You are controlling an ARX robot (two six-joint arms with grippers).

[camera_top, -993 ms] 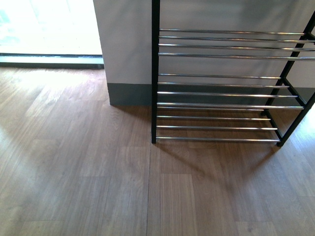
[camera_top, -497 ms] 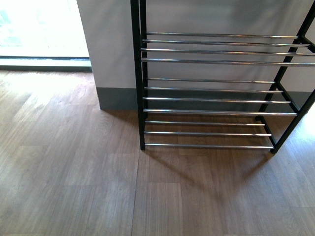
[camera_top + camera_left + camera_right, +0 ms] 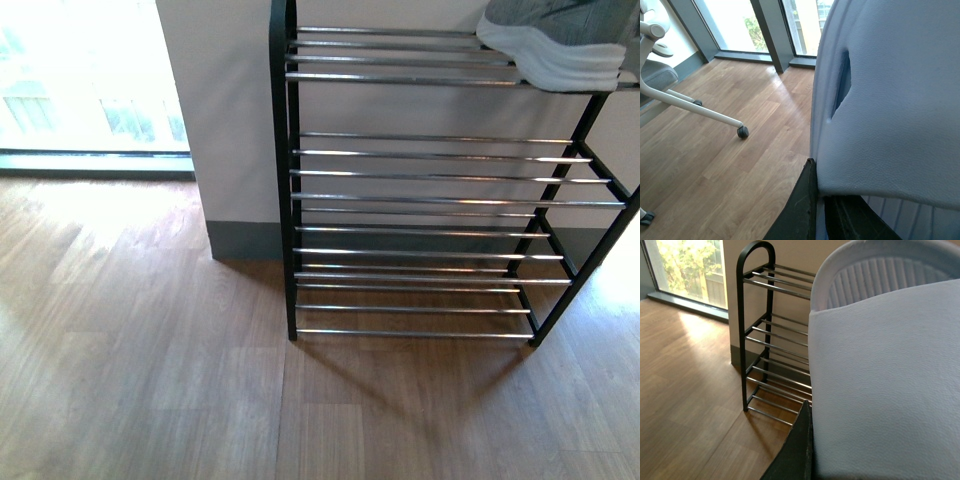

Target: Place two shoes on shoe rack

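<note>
Slipper (image 3: 890,100), pale blue, pinched in left pincer (image 3: 821,205)

A sneaker (image 3: 560,40) is occupying the right end of the rack's (image 3: 283,200) top visible tier. That tier's left part and the tiers below are lying bare. The floor (image 3: 150,380) near and left is lying open. A wall (image 3: 230,120) is closing off the far side. The left slipper (image 3: 890,100) and right slipper (image 3: 880,390) are being carried, adding bulk.

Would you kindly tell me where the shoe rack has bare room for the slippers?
Every shoe rack tier below the grey sneaker is bare, post to post. Its own tier is free leftward; only the right end is crowded.
</note>
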